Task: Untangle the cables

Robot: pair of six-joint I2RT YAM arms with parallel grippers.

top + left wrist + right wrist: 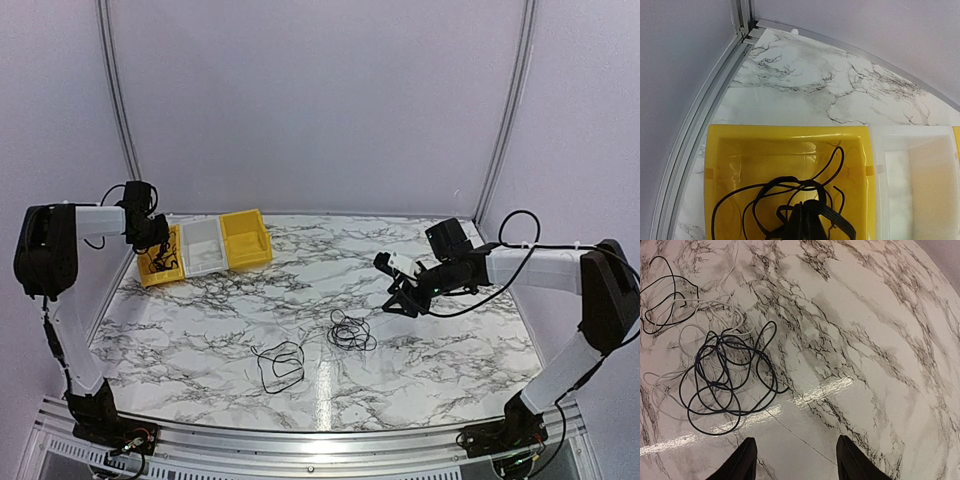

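The right gripper (796, 439), fingers spread, hangs nearest the coil (715, 372), which lies on the table (880, 340) to its left, tangled with a white cable (732, 315); far from the coil, the left gripper (802, 222) pinches a black cable (805, 185) in a bin (785, 132).

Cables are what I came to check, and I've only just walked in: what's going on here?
The left gripper is shut on a black cable, holding it in the leftmost yellow bin at the table's back left. The right gripper hangs open and empty above the table. A dark coil lies ahead of it, overlapping a white cable. A separate black loop lies nearby.
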